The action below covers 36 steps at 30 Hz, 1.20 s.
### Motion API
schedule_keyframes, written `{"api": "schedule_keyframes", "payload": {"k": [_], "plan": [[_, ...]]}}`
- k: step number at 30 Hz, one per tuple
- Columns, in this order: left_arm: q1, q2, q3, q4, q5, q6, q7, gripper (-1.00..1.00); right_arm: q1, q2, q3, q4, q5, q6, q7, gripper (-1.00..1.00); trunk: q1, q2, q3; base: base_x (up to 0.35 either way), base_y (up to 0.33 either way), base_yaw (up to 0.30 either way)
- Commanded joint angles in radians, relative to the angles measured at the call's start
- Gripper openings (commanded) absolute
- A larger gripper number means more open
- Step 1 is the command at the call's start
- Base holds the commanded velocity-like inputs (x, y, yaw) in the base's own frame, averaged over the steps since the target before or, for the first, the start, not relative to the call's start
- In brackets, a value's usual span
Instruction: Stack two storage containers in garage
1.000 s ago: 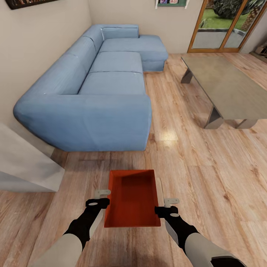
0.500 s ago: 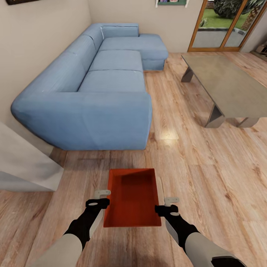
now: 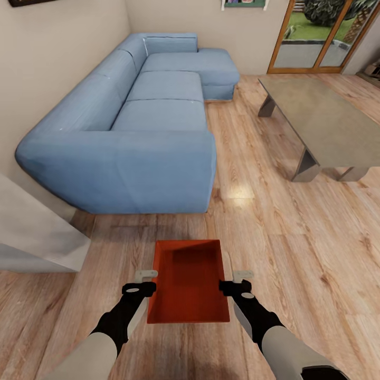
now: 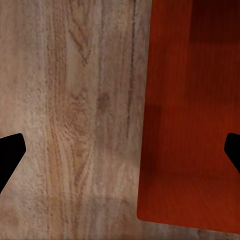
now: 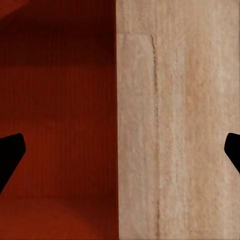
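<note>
One lidless orange-red rectangular bin (image 3: pixel 188 282) was straddled on wood-plank floor (image 3: pixel 295 253) by both open pincers (image 3: pixel 146 276) (image 3: pixel 243 275); closing on its walls judged next.

Orange-red lidless storage container (image 3: pixel 189 282) sits upright on wood-plank floor (image 3: pixel 295 253).

Low grey table (image 3: pixel 322 124) cut off at the right edge. Glass door (image 3: pixel 316 37) and wall picture (image 3: pixel 244 4) cut off at the top. Red bin (image 4: pixel 192 115) cut off in both wrist views. Finger tips (image 5: pixel 11 152) barely peeking in from the sides.
</note>
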Motion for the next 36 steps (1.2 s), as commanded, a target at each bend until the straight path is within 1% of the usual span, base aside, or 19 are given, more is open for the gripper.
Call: {"api": "schedule_keyframes", "payload": {"k": [1, 22, 31, 36], "plan": [[0.0, 0.001, -0.005, -0.002, 0.005, 0.006, 0.007, 1.0, 0.0, 0.0, 0.002, -0.001, 0.005, 0.002, -0.004, 1.0, 0.0, 0.0, -0.001, 0.0, 0.0, 0.0], [-0.001, 0.001, -0.005, -0.001, 0.005, 0.006, 0.007, 1.0, 0.0, -0.002, 0.005, 0.011, 0.007, 0.004, -0.001, 1.0, 0.0, 0.0, -0.001, 0.0, 0.0, 0.0], [0.0, 0.001, -0.005, -0.002, 0.005, 0.006, 0.006, 1.0, 0.0, -0.007, 0.006, 0.012, 0.005, 0.006, 0.005, 1.0, 0.0, 0.0, -0.001, 0.0, 0.0, 0.0], [0.0, 0.001, -0.005, -0.002, 0.005, 0.006, 0.006, 1.0, 0.0, -0.007, 0.005, 0.013, 0.002, 0.01, 0.005, 1.0, 0.019, -0.035, -0.016, 0.0, 0.0, 0.0]]}}
